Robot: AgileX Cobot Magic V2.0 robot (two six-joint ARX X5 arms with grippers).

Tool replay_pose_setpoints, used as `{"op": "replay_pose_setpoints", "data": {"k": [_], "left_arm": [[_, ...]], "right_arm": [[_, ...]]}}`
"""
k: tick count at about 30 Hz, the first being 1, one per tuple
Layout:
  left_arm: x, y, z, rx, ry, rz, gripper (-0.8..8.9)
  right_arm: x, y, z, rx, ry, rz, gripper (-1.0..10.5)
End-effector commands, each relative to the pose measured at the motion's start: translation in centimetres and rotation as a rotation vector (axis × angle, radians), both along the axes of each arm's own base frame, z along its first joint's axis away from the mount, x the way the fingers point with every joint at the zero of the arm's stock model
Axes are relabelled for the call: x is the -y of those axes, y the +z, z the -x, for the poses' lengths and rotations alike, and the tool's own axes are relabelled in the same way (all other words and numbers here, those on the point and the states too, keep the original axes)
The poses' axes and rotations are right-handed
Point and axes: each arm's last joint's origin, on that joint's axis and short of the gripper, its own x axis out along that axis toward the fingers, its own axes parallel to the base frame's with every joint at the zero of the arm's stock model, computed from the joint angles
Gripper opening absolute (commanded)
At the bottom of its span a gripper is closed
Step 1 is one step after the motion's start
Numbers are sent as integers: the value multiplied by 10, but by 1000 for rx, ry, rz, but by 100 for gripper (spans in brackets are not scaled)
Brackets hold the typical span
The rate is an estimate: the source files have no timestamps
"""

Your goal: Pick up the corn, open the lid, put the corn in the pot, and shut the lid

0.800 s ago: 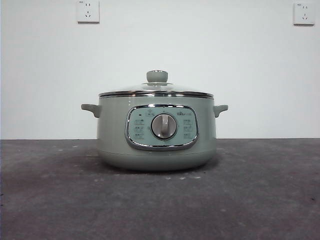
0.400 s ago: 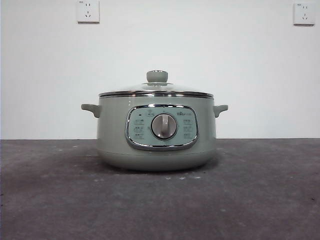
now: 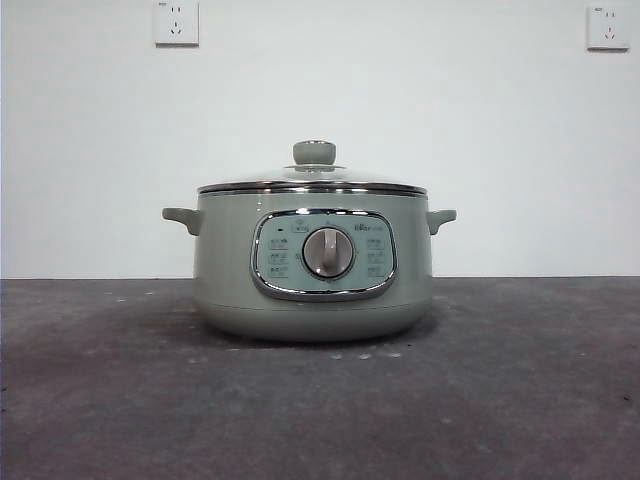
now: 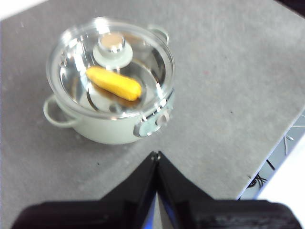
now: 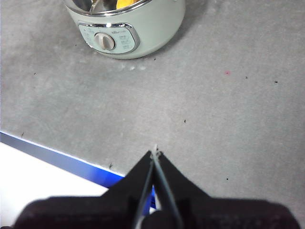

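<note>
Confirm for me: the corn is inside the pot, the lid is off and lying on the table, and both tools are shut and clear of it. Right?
Not quite: the lid is on the pot, not on the table. The left wrist view shows the corn through its glass. The rest holds: the left tool and right tool are both shut and away from the pot.

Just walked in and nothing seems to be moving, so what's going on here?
Nothing is being handled right now. The yellow corn cob piece lies inside the squat sage-green cooking pot, and the clear glass lid with the green knob sits on the pot. Both arms are back from it over the grey table, the left gripper and the right gripper each with jaws shut and empty.
</note>
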Motion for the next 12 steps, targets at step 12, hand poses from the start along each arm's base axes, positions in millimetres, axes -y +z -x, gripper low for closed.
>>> {"op": "replay_pose_setpoints", "data": {"k": [12], "left_arm": [[-40, 30, 3, 481, 105, 45, -3]], "right_arm": [[1, -4, 1, -27, -4, 13, 1]]}}
